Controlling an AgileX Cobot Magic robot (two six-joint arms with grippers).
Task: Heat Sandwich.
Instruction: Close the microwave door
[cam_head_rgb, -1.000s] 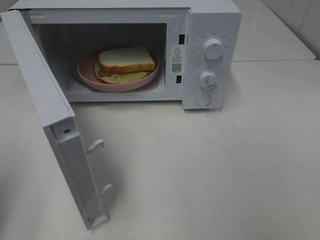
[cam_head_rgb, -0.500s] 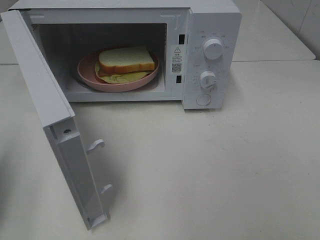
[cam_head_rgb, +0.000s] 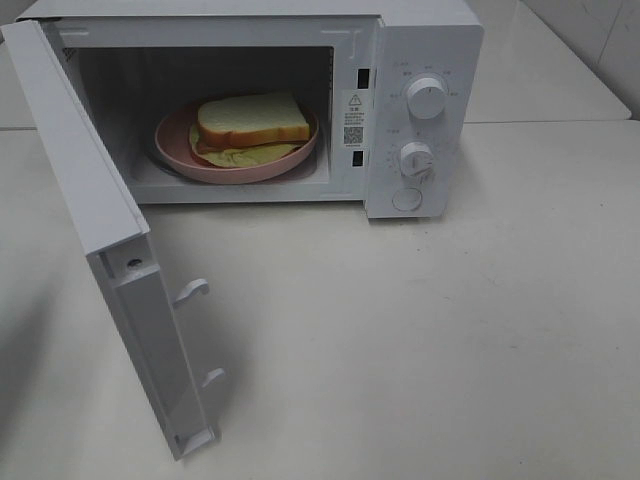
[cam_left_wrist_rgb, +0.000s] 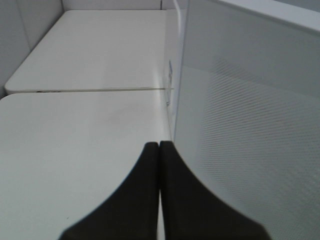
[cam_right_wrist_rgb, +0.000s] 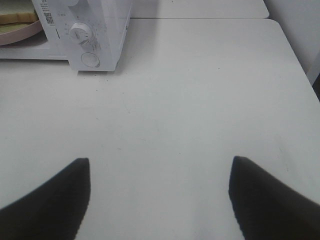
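The hinged door (cam_head_rgb: 85, 150) of the white microwave oven (cam_head_rgb: 425, 50) stood swung out to the left, its two white latch hooks (cam_head_rgb: 192, 290) jutting toward the approach. White tabletop (cam_head_rgb: 430, 340) lay before the oven's open front. Inside, the round pink plate (cam_head_rgb: 240, 174) bearing the white-bread sandwich (cam_head_rgb: 252, 118) covered most of the floor, with headroom above.

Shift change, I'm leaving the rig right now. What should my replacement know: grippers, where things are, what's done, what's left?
Left gripper: shut, empty, beside the outer face of the open white microwave door.
Right gripper: open, empty, over the white table.
White-bread sandwich lies on the pink round plate inside the white microwave.
Done: loading. Left: likely shut the door, then turn the round white dials.
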